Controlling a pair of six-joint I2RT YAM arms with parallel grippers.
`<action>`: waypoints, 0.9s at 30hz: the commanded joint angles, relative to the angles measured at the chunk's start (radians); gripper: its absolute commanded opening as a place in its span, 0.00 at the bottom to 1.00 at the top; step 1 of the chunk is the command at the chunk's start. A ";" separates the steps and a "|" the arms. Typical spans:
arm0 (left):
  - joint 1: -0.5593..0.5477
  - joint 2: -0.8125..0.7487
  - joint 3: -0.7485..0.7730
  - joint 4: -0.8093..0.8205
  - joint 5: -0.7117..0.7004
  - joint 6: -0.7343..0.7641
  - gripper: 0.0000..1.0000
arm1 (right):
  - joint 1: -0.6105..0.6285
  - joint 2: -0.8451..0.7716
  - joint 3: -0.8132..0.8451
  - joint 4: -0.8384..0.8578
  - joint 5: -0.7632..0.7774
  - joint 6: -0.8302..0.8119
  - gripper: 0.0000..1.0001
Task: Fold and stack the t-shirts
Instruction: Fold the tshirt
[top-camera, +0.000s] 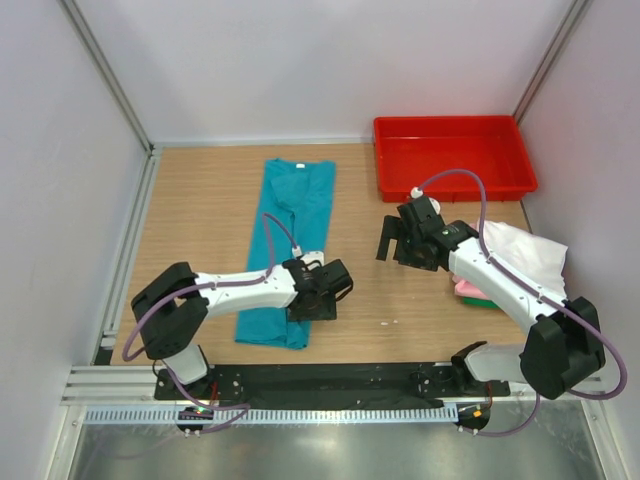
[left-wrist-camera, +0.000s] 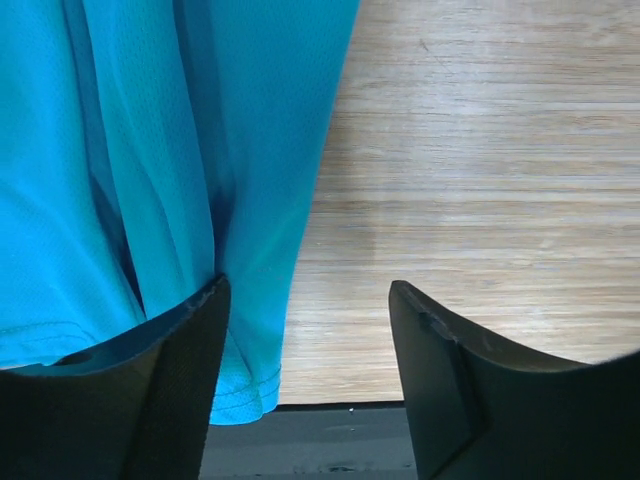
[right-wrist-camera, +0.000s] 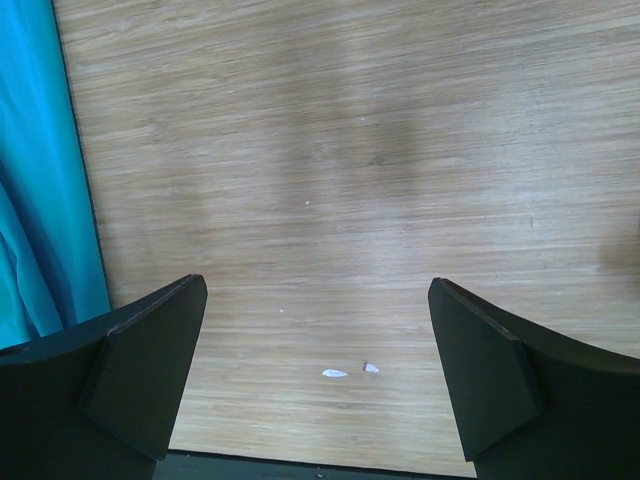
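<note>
Teal t-shirt (top-camera: 290, 230) lies toward the tabletop's (top-camera: 200, 200) left edge. Left hand (left-wrist-camera: 305, 290) parted at its near hem; right hand (right-wrist-camera: 315, 285) wide, empty.

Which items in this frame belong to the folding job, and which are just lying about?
Job: teal t-shirt; white shirt; pink shirt; green shirt.
Lying about: red tray; white scraps on the table.
</note>
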 joint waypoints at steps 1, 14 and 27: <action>0.005 -0.050 0.009 -0.033 -0.057 -0.007 0.68 | 0.003 0.004 -0.007 0.035 -0.006 0.020 1.00; 0.032 -0.086 -0.034 0.010 0.003 0.087 0.89 | 0.002 0.000 -0.023 0.032 0.003 0.017 1.00; 0.032 -0.167 -0.102 0.021 0.071 0.087 1.00 | 0.003 0.012 -0.035 0.041 -0.001 0.018 1.00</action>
